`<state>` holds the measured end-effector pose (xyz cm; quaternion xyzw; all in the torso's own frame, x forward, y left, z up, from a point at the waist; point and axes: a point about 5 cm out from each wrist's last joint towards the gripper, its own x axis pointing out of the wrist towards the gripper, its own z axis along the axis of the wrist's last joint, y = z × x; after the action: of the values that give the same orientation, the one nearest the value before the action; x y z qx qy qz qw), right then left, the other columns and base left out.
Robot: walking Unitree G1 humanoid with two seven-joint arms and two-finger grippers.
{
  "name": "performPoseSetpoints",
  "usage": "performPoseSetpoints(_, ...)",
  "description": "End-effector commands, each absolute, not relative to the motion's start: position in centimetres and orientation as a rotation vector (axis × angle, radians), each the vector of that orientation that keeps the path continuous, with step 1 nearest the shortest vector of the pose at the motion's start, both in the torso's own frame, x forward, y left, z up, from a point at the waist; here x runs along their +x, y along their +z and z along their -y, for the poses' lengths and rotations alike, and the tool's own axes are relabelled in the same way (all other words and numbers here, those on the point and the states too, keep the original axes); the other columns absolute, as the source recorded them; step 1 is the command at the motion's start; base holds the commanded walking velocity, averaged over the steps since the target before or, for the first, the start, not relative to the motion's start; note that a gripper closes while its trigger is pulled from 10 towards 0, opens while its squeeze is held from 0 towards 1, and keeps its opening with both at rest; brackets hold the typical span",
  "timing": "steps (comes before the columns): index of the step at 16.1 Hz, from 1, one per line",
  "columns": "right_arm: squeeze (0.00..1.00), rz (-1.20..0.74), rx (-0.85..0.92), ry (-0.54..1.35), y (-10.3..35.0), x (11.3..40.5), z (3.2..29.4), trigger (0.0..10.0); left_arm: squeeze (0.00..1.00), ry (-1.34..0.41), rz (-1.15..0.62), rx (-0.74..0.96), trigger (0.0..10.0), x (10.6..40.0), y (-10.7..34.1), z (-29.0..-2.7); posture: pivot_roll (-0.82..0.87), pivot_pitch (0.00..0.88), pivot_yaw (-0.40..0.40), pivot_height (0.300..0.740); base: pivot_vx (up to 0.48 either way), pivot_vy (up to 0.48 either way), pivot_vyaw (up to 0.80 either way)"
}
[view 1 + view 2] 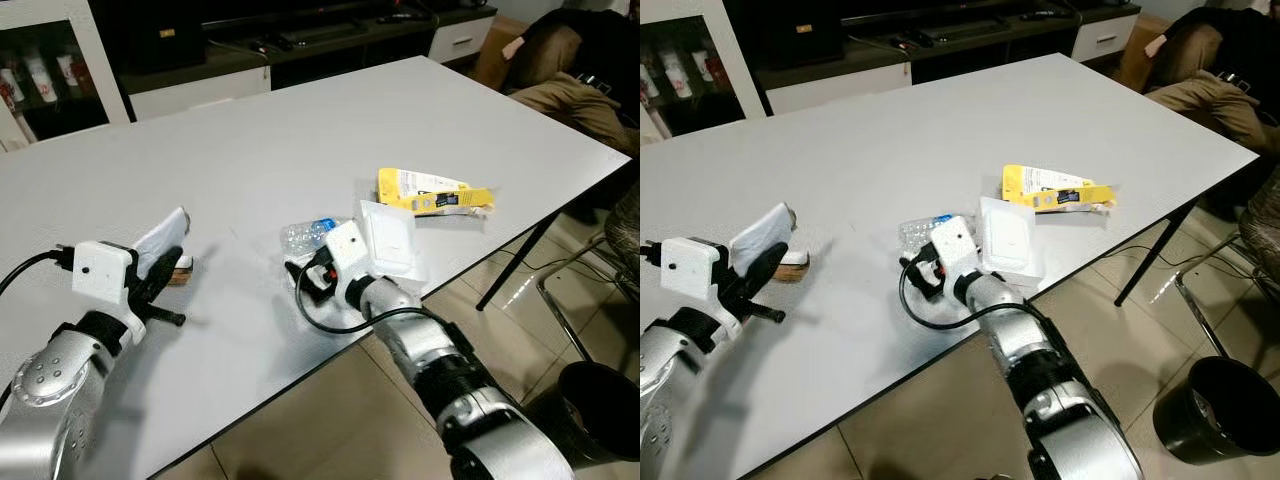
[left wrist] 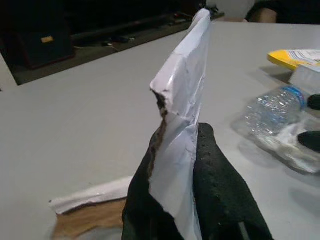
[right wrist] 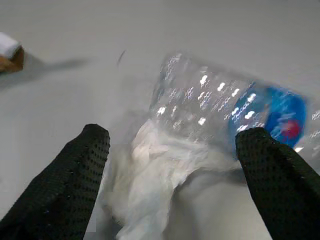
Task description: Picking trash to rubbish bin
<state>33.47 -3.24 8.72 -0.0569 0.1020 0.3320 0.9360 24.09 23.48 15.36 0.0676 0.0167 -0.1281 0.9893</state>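
Well, the grey table (image 1: pixel 300 130) carries the litter near its front edge; the black bin (image 1: pixel 1220 410) stands on the floor well off to the right. The right gripper (image 3: pixel 175 165), fingers spread wide, straddles crumpled wrap, just short of a plastic bottle (image 3: pixel 220 110): light, springy, probably slippery, best pinched mid-body. The left gripper (image 2: pixel 192 192) pinches a stiff torn paper scrap (image 2: pixel 182 90).

Two silver arms, rounded metal shells with darker black joint rings. Each wrist carries a boxy white camera housing, a black cable looping out of it. The left gripper (image 1: pixel 160 270) and right gripper (image 3: pixel 172 165) show long black fingers (image 3: pixel 62 185), dimpled, rubbery texture.
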Motion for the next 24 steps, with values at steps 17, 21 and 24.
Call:
performPoseSetpoints(17, 0.00, -0.252, -0.035, 0.716, 7.0, 33.2, 3.0, 0.0, 0.00, -0.569, -0.175, 0.116, 0.0, 21.8, 16.2, -21.2, 0.11, 0.000, -0.040, 0.740, 0.000, 0.000, 0.00)
performPoseSetpoints(21, 0.00, -0.258, -0.044, 0.726, 6.9, 33.2, 3.1, 0.0, 0.00, -0.574, -0.181, 0.114, 0.0, 21.8, 16.0, -21.0, 0.10, 0.000, -0.043, 0.740, 0.000, 0.000, 0.00)
performPoseSetpoints(24, 0.00, -0.269, -0.052, 0.740, 6.7, 33.1, 3.1, 0.0, 0.00, -0.575, -0.188, 0.115, 0.0, 21.8, 15.8, -20.8, 0.10, 0.000, -0.046, 0.740, 0.000, 0.000, 0.00)
